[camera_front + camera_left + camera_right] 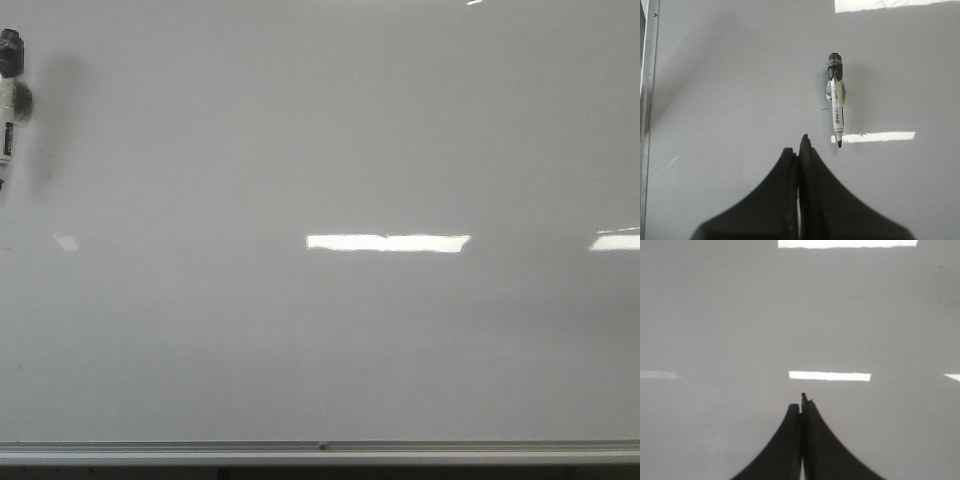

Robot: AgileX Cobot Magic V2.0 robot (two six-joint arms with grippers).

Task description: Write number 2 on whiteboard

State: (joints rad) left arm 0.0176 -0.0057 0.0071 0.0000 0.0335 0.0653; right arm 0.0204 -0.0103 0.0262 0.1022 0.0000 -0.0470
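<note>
The whiteboard (320,340) fills the front view, glossy grey-white, with a silver rail (320,452) along its bottom edge. No number 2 shows on it in any view. A white marker with a black cap end (8,90) hangs on the board at the far left edge; in the left wrist view the marker (837,105) sits uncapped, tip toward my fingers. My left gripper (801,145) is shut and empty, a short way from the marker's tip. My right gripper (803,402) is shut and empty over bare board. Neither gripper shows in the front view.
Bright rectangular light reflections (388,243) lie across the board's middle and right (615,240). A silver frame edge (647,100) runs along one side of the left wrist view. A faint short ink mark (826,108) sits beside the marker.
</note>
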